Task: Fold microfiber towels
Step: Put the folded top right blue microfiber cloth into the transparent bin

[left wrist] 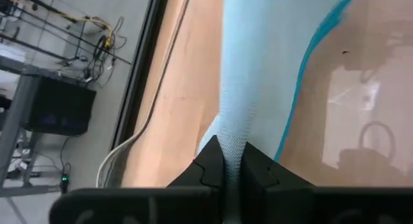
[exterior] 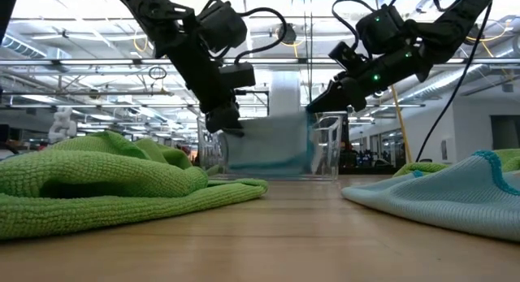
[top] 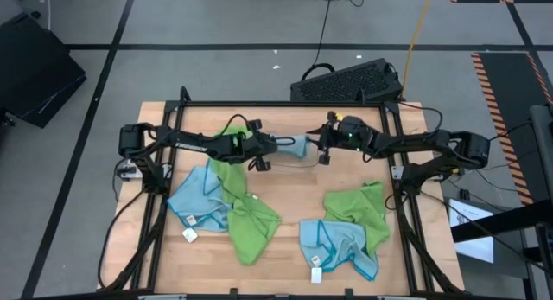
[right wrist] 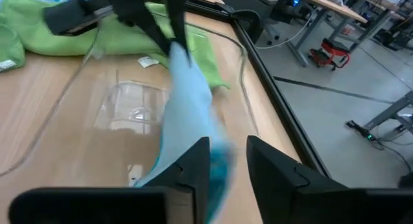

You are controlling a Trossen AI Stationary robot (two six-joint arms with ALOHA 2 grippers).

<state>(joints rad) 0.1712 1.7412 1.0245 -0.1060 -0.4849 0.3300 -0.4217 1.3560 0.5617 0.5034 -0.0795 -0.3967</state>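
In the high view, going left to right: at the lower left of the desk (top: 285, 257) a light blue towel (top: 197, 201) and a lime green towel (top: 246, 215) lie crumpled and overlapping, not yet folded. Upper centre, the left hand (top: 261, 152) is clamped tight on one end of a light blue cloth (top: 294, 148) over the clear plastic tray (exterior: 325, 148). At the other end the right hand (top: 326, 147) has its fingers parted around the cloth; whether it grips or is letting go I cannot tell. At the lower right another green towel (top: 363, 209) and blue towel (top: 341, 246) sit heaped. By my judgement one towel is in hand and four remain, so the task is barely begun
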